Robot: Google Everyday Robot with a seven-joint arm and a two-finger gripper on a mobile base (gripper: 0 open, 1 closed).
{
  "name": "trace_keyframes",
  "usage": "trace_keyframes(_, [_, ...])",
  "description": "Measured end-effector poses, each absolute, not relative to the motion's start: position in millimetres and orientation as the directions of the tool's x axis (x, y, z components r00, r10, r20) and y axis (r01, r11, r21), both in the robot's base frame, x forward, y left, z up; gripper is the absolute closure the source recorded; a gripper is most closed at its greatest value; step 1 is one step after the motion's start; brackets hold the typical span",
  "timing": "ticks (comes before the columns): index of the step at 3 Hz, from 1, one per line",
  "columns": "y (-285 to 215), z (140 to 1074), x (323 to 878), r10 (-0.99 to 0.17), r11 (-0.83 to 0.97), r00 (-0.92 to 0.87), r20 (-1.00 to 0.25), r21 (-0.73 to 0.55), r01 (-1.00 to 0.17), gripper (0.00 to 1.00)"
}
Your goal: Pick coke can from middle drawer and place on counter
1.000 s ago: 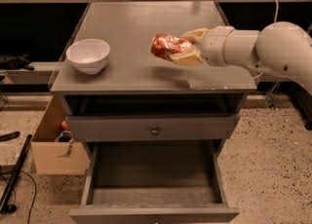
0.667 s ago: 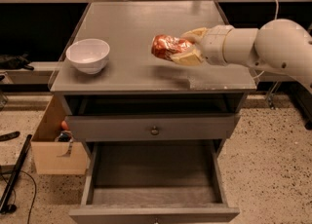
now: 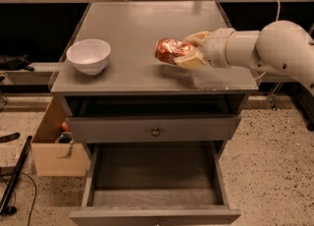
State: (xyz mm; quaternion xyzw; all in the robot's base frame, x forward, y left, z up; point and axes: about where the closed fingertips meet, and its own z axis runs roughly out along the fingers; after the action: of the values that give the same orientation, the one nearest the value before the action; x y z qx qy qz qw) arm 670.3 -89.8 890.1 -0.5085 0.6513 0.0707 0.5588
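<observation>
While gripped right of centre in the frame, found lying on its side over the bench [image 3: 132, 23]: red dented can [image 3: 170, 50]. Clamped above and below by tan fingers [image 3: 192, 61] of gripper [image 3: 185, 50], closed on the can's right end. Not touching the bench surface; shadow noted directly beneath. Reached in from right edge of frame by white arm [image 3: 255, 48]. Seen at left part of bench, well apart from can: white bowl [image 3: 89, 56], upright. Below bench front, shut drawer with round knob [image 3: 155, 131]. Under that, pulled out toward bottom of frame: open drawer [image 3: 154, 216], dark floor in view. Noted at lower left, beside cabinet: cardboard box [image 3: 51, 158] on speckled floor.
</observation>
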Motion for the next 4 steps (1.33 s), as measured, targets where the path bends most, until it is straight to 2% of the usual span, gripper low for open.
trace_keyframes(1, [-91.1,887.5,669.2,-0.586,0.471,0.140,-0.798,-0.476,-0.743,1.00])
trace_keyframes(2, [-91.1,887.5,669.2,-0.586,0.471,0.140,-0.798,-0.476,-0.743,0.81])
trace_keyframes(4, [-91.1,887.5,669.2,-0.586,0.470,0.140,-0.798,-0.476,-0.743,0.34])
